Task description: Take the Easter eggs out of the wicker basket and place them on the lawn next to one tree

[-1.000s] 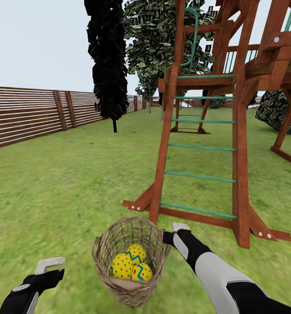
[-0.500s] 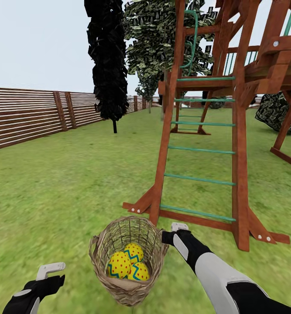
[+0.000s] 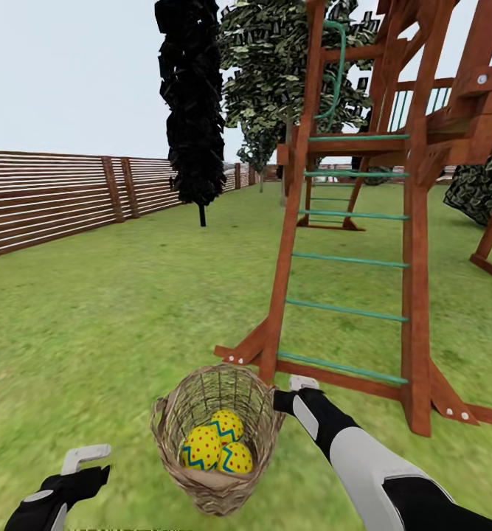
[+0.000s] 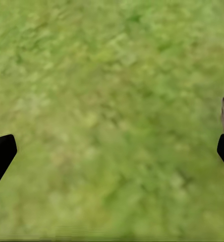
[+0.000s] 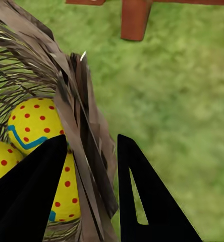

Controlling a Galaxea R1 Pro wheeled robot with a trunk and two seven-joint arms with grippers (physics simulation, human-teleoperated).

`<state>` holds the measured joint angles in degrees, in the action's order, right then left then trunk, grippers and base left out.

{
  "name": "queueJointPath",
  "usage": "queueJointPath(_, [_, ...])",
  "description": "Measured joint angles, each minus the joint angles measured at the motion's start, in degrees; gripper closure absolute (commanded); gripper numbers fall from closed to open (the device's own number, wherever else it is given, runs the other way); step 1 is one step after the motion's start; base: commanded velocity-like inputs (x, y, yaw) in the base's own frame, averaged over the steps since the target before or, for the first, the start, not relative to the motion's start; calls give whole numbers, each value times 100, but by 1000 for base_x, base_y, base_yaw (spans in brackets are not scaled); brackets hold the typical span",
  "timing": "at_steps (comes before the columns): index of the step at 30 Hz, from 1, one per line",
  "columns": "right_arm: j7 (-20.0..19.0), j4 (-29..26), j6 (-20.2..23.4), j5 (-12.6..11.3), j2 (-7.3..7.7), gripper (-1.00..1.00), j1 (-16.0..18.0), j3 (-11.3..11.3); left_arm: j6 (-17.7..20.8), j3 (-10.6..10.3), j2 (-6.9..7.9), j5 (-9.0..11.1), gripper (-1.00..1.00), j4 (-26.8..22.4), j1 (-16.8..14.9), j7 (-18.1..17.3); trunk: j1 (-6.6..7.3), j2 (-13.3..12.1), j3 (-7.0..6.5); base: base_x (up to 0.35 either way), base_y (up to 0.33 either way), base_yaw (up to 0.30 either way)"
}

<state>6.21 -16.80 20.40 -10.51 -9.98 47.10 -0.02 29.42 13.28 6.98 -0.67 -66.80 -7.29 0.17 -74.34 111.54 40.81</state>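
The wicker basket (image 3: 217,450) hangs tilted low in front of me, over the lawn (image 3: 113,310). Three yellow Easter eggs (image 3: 217,445) with red dots and blue zigzags lie inside it. My right gripper (image 3: 293,392) is shut on the basket's rim (image 5: 84,126), one finger inside by the eggs (image 5: 34,126) and one outside. My left gripper (image 3: 85,463) hovers open over the grass to the basket's left, and its wrist view shows its fingers (image 4: 1,156) far apart. A tree (image 3: 275,66) with speckled foliage stands far ahead, behind the play frame.
A wooden play frame with a green-runged ladder (image 3: 349,258) stands just ahead on the right, its foot (image 5: 134,20) close to the basket. An all-black tree (image 3: 194,110) and a slatted fence (image 3: 54,195) lie to the left. Open grass stretches ahead on the left.
The whole view has shifted, so the play frame and trees sit further right. The basket and the right gripper nearly held their place in view. The left gripper sank slightly.
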Motion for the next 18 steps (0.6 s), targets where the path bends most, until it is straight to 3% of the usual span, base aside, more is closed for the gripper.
queueJointPath(10, [-4,4,0,-4,0,100,-1,-1,0,7,-12,10,-100,-11,3,-7,23,-42,-19,0,0,290])
queueJointPath(18, [-4,9,0,-6,0,100,1,1,0,8,-13,3,-100,-11,3,-6,198,-361,-162,0,0,291])
